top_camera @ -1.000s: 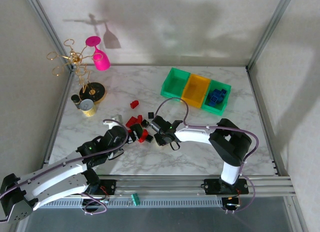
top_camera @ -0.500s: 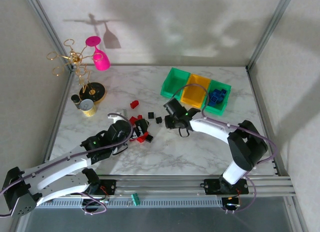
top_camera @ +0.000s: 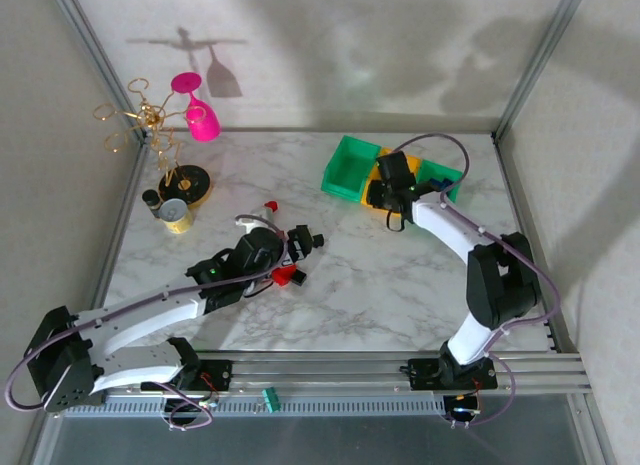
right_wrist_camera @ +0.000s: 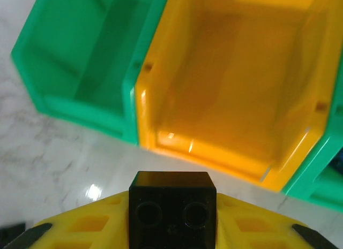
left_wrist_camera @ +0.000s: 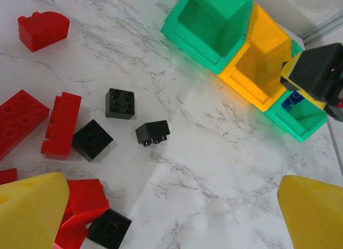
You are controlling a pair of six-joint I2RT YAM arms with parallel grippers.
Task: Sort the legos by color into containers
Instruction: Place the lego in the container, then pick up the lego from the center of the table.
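My right gripper [top_camera: 386,193] is shut on a black lego [right_wrist_camera: 172,206], held just in front of the open mouth of the yellow bin [right_wrist_camera: 230,83]. The left green bin [right_wrist_camera: 80,56] beside it looks empty. A blue lego [left_wrist_camera: 293,98] lies in the right green bin [left_wrist_camera: 300,120]. My left gripper [left_wrist_camera: 171,217] is open above the marble, nothing between its yellow fingers [left_wrist_camera: 29,211]. Under and to the left of it lie loose red legos [left_wrist_camera: 61,123] and black legos [left_wrist_camera: 153,133]. From above, the left gripper [top_camera: 295,247] hovers over this pile.
A gold wire stand holding a pink glass [top_camera: 195,110] rises at the back left, with a small round tin [top_camera: 177,215] by its dark base. Metal frame posts border the table. The right arm's black body [left_wrist_camera: 321,69] hangs by the bins.
My right gripper has carried the black lego from the pile up to the yellow bin's front. My left gripper has slid forward and right over the pile.
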